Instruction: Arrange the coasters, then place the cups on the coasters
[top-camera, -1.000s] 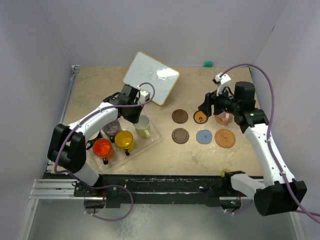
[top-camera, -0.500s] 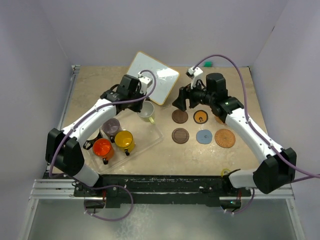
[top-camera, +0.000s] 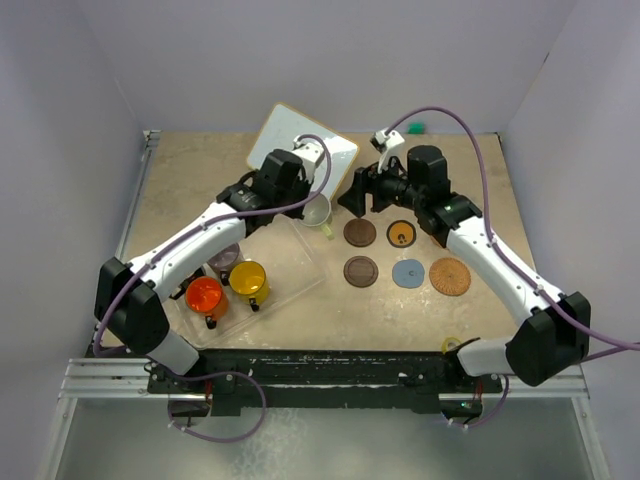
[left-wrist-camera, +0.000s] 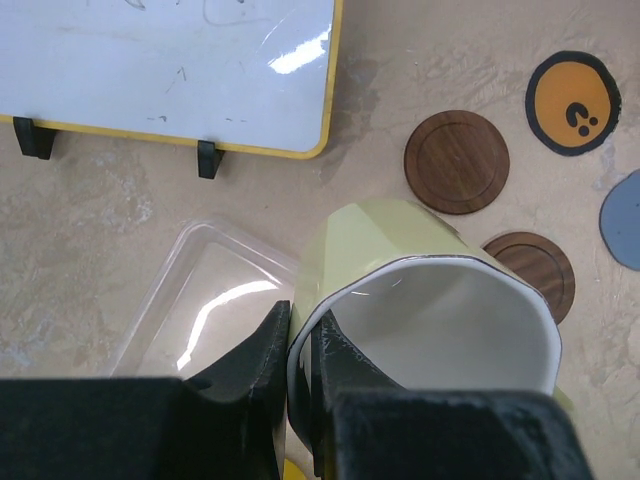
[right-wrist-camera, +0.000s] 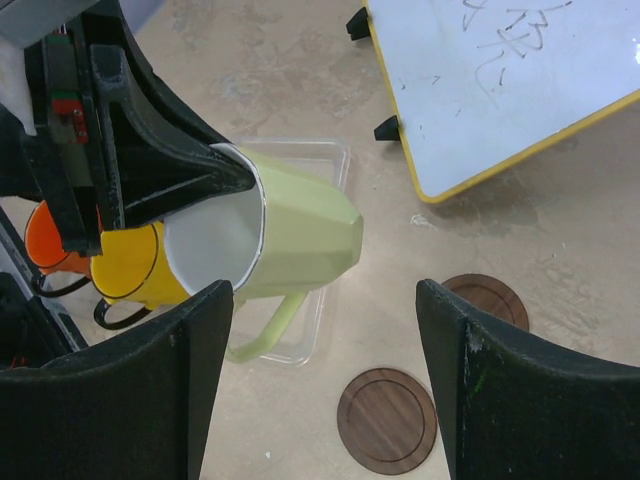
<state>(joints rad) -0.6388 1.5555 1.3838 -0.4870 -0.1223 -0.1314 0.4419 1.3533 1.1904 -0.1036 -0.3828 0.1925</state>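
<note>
My left gripper (left-wrist-camera: 300, 350) is shut on the rim of the pale yellow-green cup (left-wrist-camera: 430, 300), one finger inside and one outside. It holds that cup (top-camera: 318, 212) tilted in the air between the clear tray (top-camera: 290, 265) and the coasters. My right gripper (top-camera: 368, 203) hangs open just right of the cup (right-wrist-camera: 290, 235), its fingers (right-wrist-camera: 190, 380) wide apart and empty. On the table lie two dark brown coasters (top-camera: 360, 232) (top-camera: 361, 271), an orange-centred coaster (top-camera: 402, 234), a blue-grey coaster (top-camera: 408, 273) and a tan woven coaster (top-camera: 449, 276). Yellow (top-camera: 248, 280), orange-red (top-camera: 205, 295) and mauve-grey (top-camera: 225, 255) cups stand in the tray.
A small whiteboard (top-camera: 300, 150) on feet lies at the back, just behind both grippers. A small green object (top-camera: 415, 127) sits by the back wall. The right forearm crosses over the area right of the orange-centred coaster.
The left arm lifted the pale yellow-green cup out of the tray and carried it right and farther back. The right arm swung left from the coasters' right side and met it.
</note>
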